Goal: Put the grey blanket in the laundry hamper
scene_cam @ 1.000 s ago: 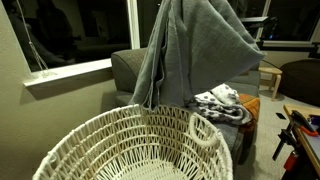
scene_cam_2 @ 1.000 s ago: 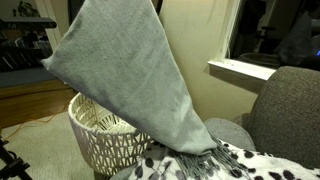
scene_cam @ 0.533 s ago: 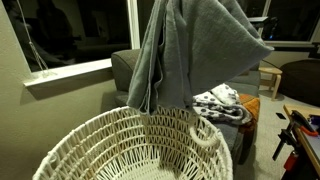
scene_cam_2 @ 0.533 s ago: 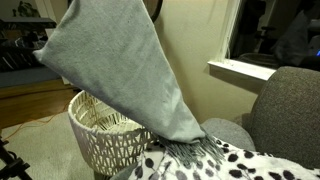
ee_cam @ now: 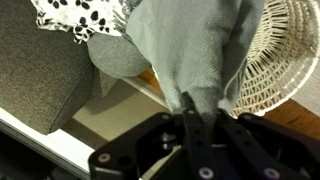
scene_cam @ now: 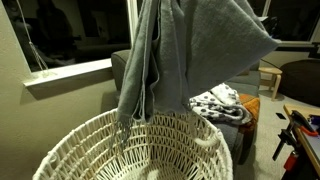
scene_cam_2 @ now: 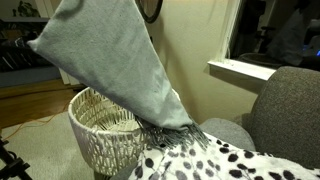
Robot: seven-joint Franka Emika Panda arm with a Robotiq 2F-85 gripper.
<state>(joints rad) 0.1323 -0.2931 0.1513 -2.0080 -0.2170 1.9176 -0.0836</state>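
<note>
Your fingers (ee_cam: 187, 128) are pinched shut on a bunched fold of the grey blanket (scene_cam: 190, 50), which hangs from them in long folds, clear of the floor. In an exterior view its fringed lower end dangles at the far rim of the laundry hamper (scene_cam: 70, 140). From the opposite side the blanket (scene_cam_2: 110, 60) slopes down past the hamper (scene_cam_2: 100, 125) to the spotted blanket (scene_cam_2: 220, 160) on the sofa (scene_cam_2: 290, 110); whether the fringe touches it, you cannot tell. The wrist view shows the hamper (ee_cam: 285, 50) beside the hanging cloth.
</note>
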